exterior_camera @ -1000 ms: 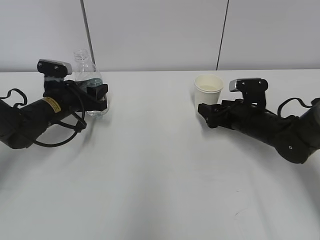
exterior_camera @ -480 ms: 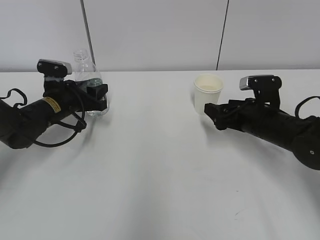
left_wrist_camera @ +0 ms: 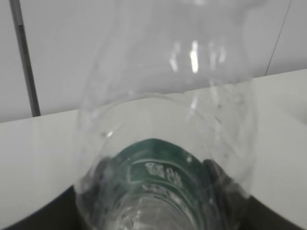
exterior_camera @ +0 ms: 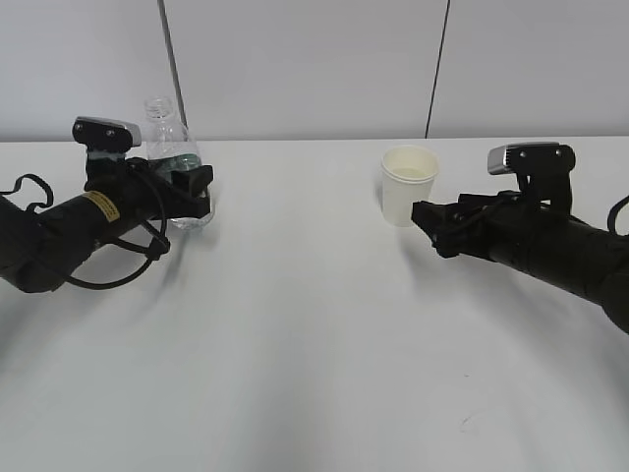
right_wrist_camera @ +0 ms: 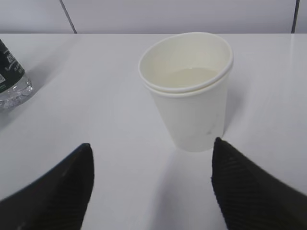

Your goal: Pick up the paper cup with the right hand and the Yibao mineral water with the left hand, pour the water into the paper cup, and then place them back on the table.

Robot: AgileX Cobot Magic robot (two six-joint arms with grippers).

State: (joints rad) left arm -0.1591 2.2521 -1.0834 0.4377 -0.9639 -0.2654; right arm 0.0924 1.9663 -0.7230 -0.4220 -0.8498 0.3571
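The cup stands upright on the white tabletop, right of the middle and toward the far edge. In the right wrist view it looks like two nested cups, with a double rim, and some clear liquid lies in its bottom. The right tool sits just beside the cup on its near-right side, apart from it. Its fingers are spread wide, one on each side of the cup in the right wrist view, and neither touches the cup. They hold nothing.

The bottle stands upright on the tabletop at the far left, its open neck uncapped and its green label facing the arm. The left tool has its fingers around the lower body of the bottle, pinching it at about the label. In the left wrist view the clear shoulder of the bottle fills most of the picture, with the green label low in the middle and dark finger parts at both lower corners. The left arm carries a yellow sticker. Bottle and cup stand well apart.
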